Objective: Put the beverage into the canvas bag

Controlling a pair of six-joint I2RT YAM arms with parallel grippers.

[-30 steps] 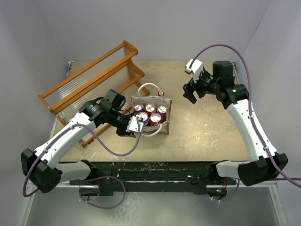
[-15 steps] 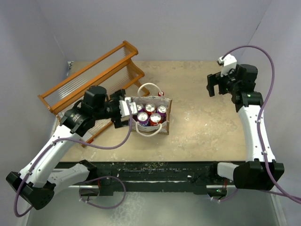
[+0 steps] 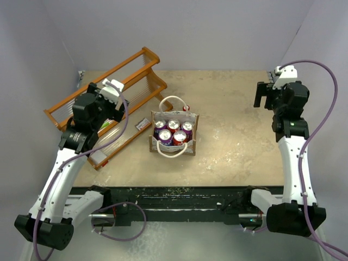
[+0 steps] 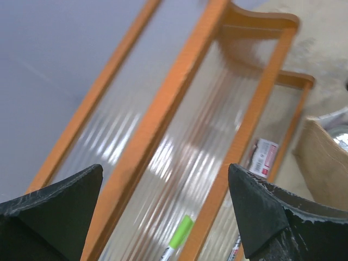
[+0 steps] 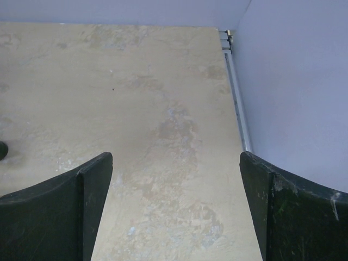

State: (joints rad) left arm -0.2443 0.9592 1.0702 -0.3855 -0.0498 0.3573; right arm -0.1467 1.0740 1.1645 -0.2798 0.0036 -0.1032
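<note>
Beverage cans point(image 3: 173, 125) with silver tops and purple-red sides stand upright inside the canvas bag point(image 3: 193, 138). Five tops show, three in the far row and two in the near row. The bag sits on the table point(image 3: 234, 147). One white rope handle point(image 3: 173, 100) arches at its far side and the other point(image 3: 171, 153) droops over its near side.

The left pincer point(image 4: 166, 174) has its jaws spread wide with nothing between them. It hangs above the orange wooden rack point(image 3: 103, 103), which has ribbed clear panels. The bag lies to this pincer's right and nearer the arm bases, well apart from it; in the left wrist view only a tan corner of the bag and a sliver of can rim show at the right edge. Ahead of the fingers in that view, a green marker point(image 4: 179, 231) and a small red-and-white labelled packet point(image 4: 263, 157) lie in the rack (what the label says is too blurred to read).

The right pincer point(image 5: 175, 157) also has its jaws wide apart and holds nothing. It is raised over bare tabletop near the far right corner, with the pale wall point(image 5: 293, 81) just to its right. The bag and its cans are well off to this pincer's left and nearer the arm bases, and neither pincer touches them.
</note>
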